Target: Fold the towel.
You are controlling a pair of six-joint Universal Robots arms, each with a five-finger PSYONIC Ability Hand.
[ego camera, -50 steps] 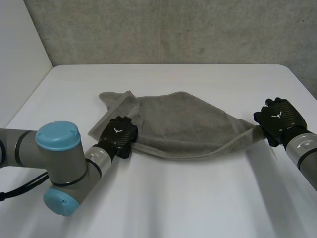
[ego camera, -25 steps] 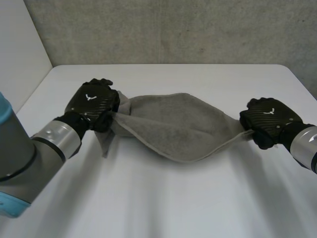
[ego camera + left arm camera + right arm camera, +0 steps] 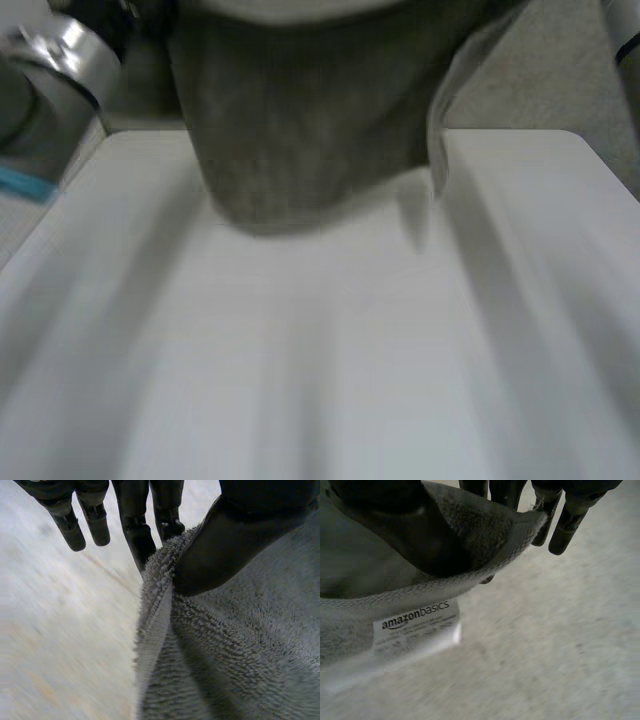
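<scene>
The grey towel [image 3: 310,120] hangs in the air above the white table [image 3: 320,380], its lower edge close over the tabletop. In the left wrist view my left hand [image 3: 240,535] pinches a hemmed edge of the towel [image 3: 240,645] between thumb and fingers. Seen from the right wrist, my right hand [image 3: 570,520] pinches a corner of the towel [image 3: 350,580] in the same way. A white label [image 3: 415,622] hangs from the hem just below that grip. My left arm [image 3: 60,60] is raised at the upper left of the head view.
Bare tabletop spreads below and in front of the hanging towel. A grey wall [image 3: 560,70] stands behind the table's far edge.
Both hands have lifted the towel off the table and up high, so that it now hangs between them. It lay on the table, stretched between the hands, a second ago.
</scene>
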